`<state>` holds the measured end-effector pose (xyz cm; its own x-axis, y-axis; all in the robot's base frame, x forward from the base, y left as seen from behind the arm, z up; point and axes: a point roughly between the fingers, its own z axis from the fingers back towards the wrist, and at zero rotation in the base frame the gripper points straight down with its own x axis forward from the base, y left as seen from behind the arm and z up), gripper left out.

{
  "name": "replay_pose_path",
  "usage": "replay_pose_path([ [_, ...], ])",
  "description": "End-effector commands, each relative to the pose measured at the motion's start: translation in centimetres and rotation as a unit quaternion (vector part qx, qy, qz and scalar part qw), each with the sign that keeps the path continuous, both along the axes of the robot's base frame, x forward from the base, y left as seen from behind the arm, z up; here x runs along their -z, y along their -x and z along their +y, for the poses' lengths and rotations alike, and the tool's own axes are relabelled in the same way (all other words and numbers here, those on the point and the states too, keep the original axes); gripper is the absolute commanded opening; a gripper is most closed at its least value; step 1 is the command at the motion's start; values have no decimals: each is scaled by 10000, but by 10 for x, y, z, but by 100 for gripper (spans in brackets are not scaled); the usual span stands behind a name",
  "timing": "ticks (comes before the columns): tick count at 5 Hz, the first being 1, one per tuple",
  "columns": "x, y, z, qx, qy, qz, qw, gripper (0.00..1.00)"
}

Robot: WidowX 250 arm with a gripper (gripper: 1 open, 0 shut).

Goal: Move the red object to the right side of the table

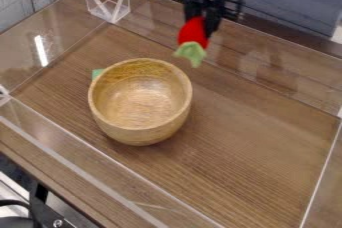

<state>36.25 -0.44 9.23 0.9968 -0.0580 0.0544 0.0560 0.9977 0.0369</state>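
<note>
The jaws (201, 30) are clamped on the red object (194, 38), which hangs lifted, leafy end down. Open table (267, 122) lies toward four o'clock, past the wooden bowl (140, 99)

I see my arm coming down from the top edge, wrist vertical, gripper (199, 32) pointing straight at the desk. The jaws are clamped tight on the red object (194, 38), which hangs just below them, clear of the surface.
</note>
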Motion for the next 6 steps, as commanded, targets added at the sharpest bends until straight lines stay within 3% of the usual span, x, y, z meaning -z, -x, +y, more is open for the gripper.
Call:
replay_pose_path([
  [1, -18, -9, -48, 186, 102, -392, 9990, 0],
  [2, -15, -8, -83, 153, 154, -391, 9990, 0],
  [3, -7, -4, -101, 68, 227, -337, 9992, 0],
  [6, 18, 0, -82, 65, 299, -140, 9994, 0],
])
